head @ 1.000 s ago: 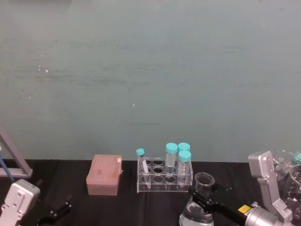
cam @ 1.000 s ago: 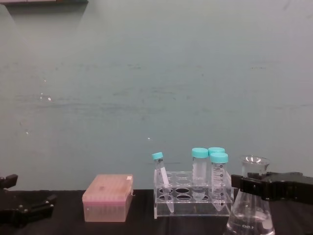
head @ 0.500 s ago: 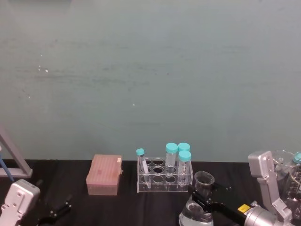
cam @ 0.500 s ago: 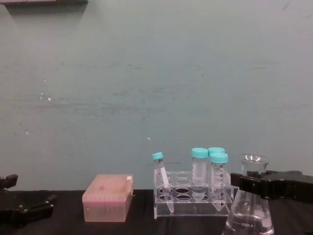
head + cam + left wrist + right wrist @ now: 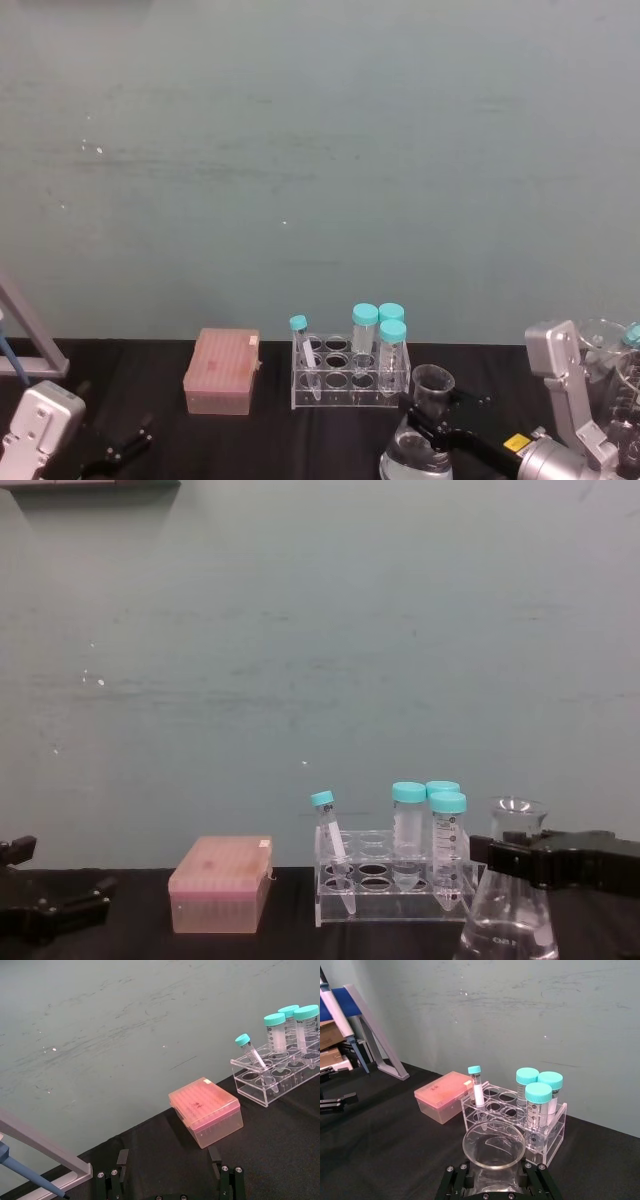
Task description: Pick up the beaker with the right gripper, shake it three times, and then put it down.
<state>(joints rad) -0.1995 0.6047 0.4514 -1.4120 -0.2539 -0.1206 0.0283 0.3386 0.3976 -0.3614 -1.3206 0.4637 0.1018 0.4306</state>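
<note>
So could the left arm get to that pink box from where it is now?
Probably yes. The left gripper sits low at the robot's left with its fingers spread, and only bare black table lies between it and the pink box. The tube rack stands beyond the box, not in the path.

Head camera looking down from above, chest camera facing level across the table, wrist cameras sitting low and near, all sharing the tube rack (image 5: 350, 377) and pink box (image 5: 221, 883)
</note>
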